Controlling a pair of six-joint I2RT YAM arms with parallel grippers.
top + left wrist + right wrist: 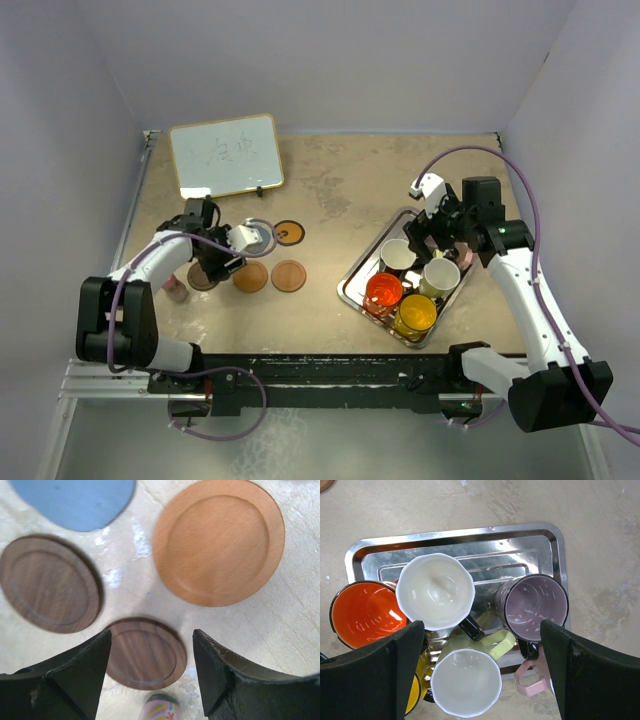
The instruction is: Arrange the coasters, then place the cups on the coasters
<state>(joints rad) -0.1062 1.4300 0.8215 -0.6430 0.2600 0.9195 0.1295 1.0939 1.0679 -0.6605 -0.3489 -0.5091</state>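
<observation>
My left gripper (151,650) hangs open over a dark brown coaster (145,652), holding nothing. Around it lie a second dark brown coaster (47,582), a tan-orange coaster (219,540) and a blue-grey coaster (75,500). From above, two tan-orange coasters (250,277) (288,275) and a black-rimmed orange coaster (288,232) lie right of the left gripper (212,268). My right gripper (482,635) stands open and empty above the cups in the tray (455,535): black-handled white cup (435,591), purple cup (536,605), red-orange cup (362,612), yellow-green cup (466,680), yellow cup (412,695). Only a pink handle (530,680) and part of the pink body of another cup show.
A small pink bottle (162,707) stands just beyond the dark coaster, near the left fingers; from above this bottle (176,290) is at the table's left. A whiteboard (225,155) lies at the back left. The steel tray (355,285) sits at the right.
</observation>
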